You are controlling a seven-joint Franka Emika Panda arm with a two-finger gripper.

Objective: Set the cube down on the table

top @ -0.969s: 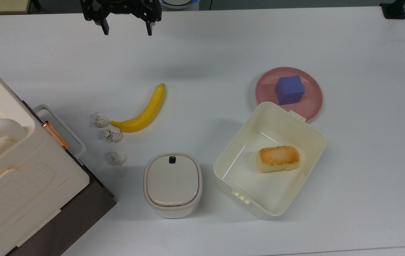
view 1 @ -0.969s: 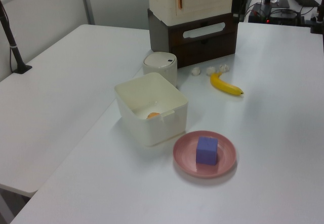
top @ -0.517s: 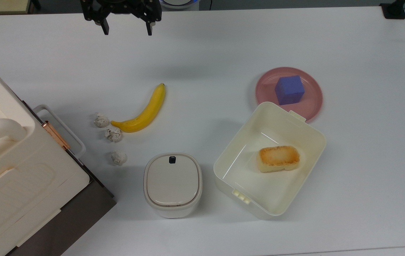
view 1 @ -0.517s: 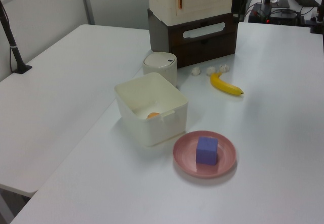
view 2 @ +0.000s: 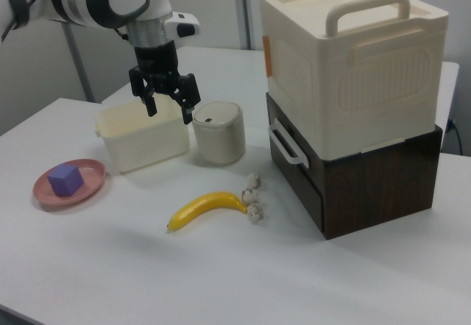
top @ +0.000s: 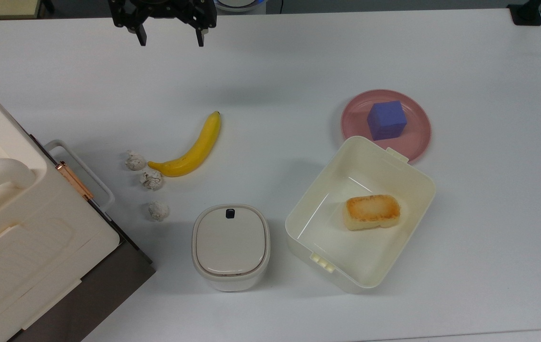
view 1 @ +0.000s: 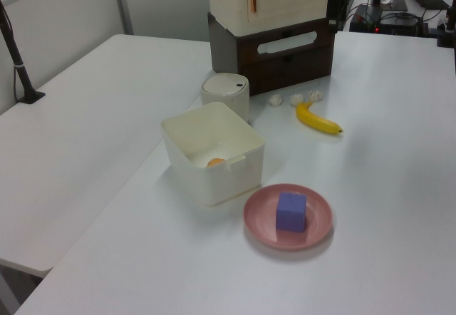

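A wide white table (top: 299, 61) takes up the floor here, matte and plain, with a second white tabletop butted against it on the left view's left, a grey partition wall behind that and what looks like electronics at the far back, hard to make out.

Sweeping the top view from its left: a cream carry-case (top: 9, 223) stacked on a dark wooden box (top: 104, 289), then three small crumpled white lumps (top: 151, 179) in a row, and a banana (top: 189, 147) lying just beside them. Above it at the top edge hangs the gripper (top: 169, 35), its two fingers spread wide apart and holding nothing, clear of the tabletop in the right view. Next comes a round-cornered lidded canister (top: 230, 246), then the open cream container (top: 361, 213) with a toasted bread piece (top: 371, 212) on its floor. Furthest over, the cube (top: 386, 119) sits upright on the pink plate (top: 418, 137), which touches or just tucks under the container's corner.

Against half a second ago, nothing on the table has shifted; the gripper has barely crept, fingers as wide as before, well apart from the cube.
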